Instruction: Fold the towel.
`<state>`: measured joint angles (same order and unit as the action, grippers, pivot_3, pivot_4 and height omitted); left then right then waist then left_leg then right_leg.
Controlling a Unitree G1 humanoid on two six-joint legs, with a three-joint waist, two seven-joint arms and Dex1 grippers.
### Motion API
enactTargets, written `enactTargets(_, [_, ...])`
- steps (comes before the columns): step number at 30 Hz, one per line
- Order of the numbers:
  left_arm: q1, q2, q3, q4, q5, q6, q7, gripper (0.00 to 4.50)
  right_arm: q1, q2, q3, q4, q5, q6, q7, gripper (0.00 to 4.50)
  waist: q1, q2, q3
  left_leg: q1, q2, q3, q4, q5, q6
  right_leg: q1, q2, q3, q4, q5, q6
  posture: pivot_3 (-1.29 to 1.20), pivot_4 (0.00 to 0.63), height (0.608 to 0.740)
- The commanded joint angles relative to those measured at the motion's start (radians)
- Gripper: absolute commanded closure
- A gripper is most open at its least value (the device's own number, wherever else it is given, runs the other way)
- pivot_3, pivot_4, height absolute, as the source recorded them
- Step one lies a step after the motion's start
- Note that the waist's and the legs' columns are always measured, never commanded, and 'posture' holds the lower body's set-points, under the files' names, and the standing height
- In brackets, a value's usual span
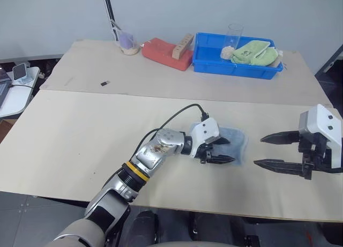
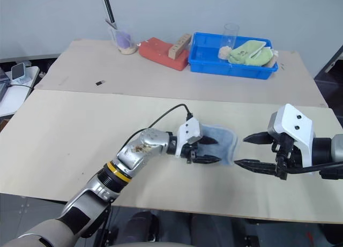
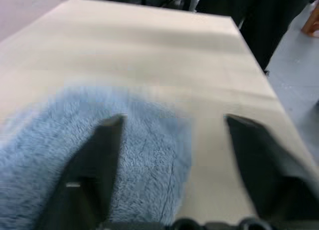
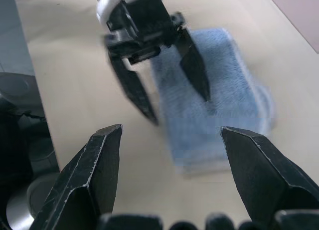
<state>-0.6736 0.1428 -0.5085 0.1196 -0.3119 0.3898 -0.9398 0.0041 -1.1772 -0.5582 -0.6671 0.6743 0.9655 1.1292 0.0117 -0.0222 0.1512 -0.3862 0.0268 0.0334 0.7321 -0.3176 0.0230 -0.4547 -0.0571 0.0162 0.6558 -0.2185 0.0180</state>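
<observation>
Near the tabletop's (image 1: 80, 145) front edge lies the folded towel (image 1: 236, 140); over it the left end effector (image 1: 221, 150) gapes empty, while the right end effector (image 1: 269, 150), right of it, stands apart, holding nothing.

The towel (image 1: 236, 141) lies on the table (image 1: 80, 134), apparently folded, mostly beneath the left gripper.

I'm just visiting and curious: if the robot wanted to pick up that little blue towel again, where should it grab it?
Probably at the end of the towel that faces the right hand. It lies folded flat in a broad rectangle, so only an edge can be pinched. That end is bare, while the open left hand hovers over the other part. Come in low from the right.
</observation>
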Motion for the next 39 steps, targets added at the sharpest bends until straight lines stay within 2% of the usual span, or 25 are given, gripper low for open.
enactTargets(1, [-0.011,0.036,0.063,-0.097,-0.035,0.006,-0.054,0.01,-0.049,-0.004,0.011,0.028,0.009,-0.026,-0.035,0.97,-0.002,0.000,0.000,0.000,0.000,0.000,0.000,0.000,0.000,0.000,0.000,0.000,0.000,0.000,0.000,0.00,0.150,0.675])
enactTargets(4, [-0.003,0.121,0.125,-0.155,-0.058,0.016,-0.104,0.01,-0.096,0.019,0.064,0.058,0.004,-0.033,-0.084,0.97,-0.004,0.000,0.000,0.001,0.001,0.000,0.000,0.000,0.000,0.000,0.001,0.001,0.001,0.000,0.000,0.00,0.150,0.675])
enactTargets(8, [0.044,0.307,0.245,-0.248,-0.121,0.030,-0.209,0.01,-0.203,0.154,0.191,0.130,-0.072,-0.069,-0.272,0.97,-0.021,0.000,0.000,0.001,0.004,0.000,0.000,0.000,0.000,0.000,0.004,0.001,0.002,0.000,-0.001,0.00,0.150,0.675])
enactTargets(11, [0.090,0.436,0.329,-0.319,-0.188,0.057,-0.284,0.00,-0.233,0.248,0.272,0.179,-0.114,-0.097,-0.344,0.19,-0.022,0.001,0.000,0.004,0.004,0.000,-0.001,0.000,0.000,-0.002,0.004,0.001,0.003,0.000,-0.001,0.00,0.150,0.675])
enactTargets(12, [0.107,0.475,0.352,-0.341,-0.203,0.061,-0.307,0.00,-0.243,0.282,0.296,0.200,-0.128,-0.111,-0.367,0.04,-0.022,0.001,0.000,0.003,0.004,0.000,-0.001,0.000,0.000,-0.002,0.003,0.000,0.003,0.000,-0.002,0.00,0.150,0.675])
enactTargets(14, [0.137,0.521,0.407,-0.370,-0.233,0.060,-0.316,0.00,-0.262,0.343,0.335,0.257,-0.157,-0.165,-0.389,0.04,-0.018,0.001,0.000,0.003,0.004,-0.001,-0.001,0.000,0.000,-0.002,0.003,-0.001,0.002,0.001,-0.004,0.00,0.150,0.675])
enactTargets(17, [0.173,0.581,0.463,-0.401,-0.260,0.068,-0.334,0.00,-0.284,0.405,0.379,0.373,-0.203,-0.260,-0.387,0.04,-0.012,0.001,0.000,0.002,0.002,-0.001,0.000,0.000,0.000,-0.002,0.001,0.000,0.001,0.001,-0.003,0.00,0.150,0.675])
enactTargets(22, [0.218,0.629,0.516,-0.434,-0.285,0.074,-0.328,0.00,-0.343,0.437,0.473,0.585,-0.273,-0.370,-0.316,0.04,-0.007,0.001,0.000,0.003,0.001,0.002,0.000,0.000,0.000,-0.001,0.000,0.000,0.000,0.002,-0.003,0.00,0.150,0.675])
enactTargets(28, [0.268,0.624,0.558,-0.494,-0.325,0.075,-0.290,0.00,-0.447,0.447,0.572,0.766,-0.272,-0.335,-0.175,0.04,-0.012,0.001,0.000,0.003,0.002,0.004,0.000,0.000,0.000,-0.002,0.002,0.000,0.001,0.004,-0.007,0.00,0.150,0.675])
enactTargets(31, [0.302,0.614,0.592,-0.530,-0.372,0.069,-0.282,0.00,-0.480,0.460,0.595,0.794,-0.250,-0.280,-0.127,0.85,-0.018,0.001,0.000,0.003,0.003,0.003,0.000,0.000,0.000,-0.002,0.003,0.000,0.002,0.004,-0.008,0.00,0.150,0.675])
enactTargets(39, [0.386,0.640,0.660,-0.584,-0.430,0.085,-0.249,0.00,-0.513,0.468,0.639,0.828,-0.309,-0.327,-0.099,3.59,-0.022,0.001,0.000,0.003,0.003,0.002,0.000,0.000,0.000,-0.002,0.002,0.000,0.002,0.004,-0.008,0.00,0.150,0.675])
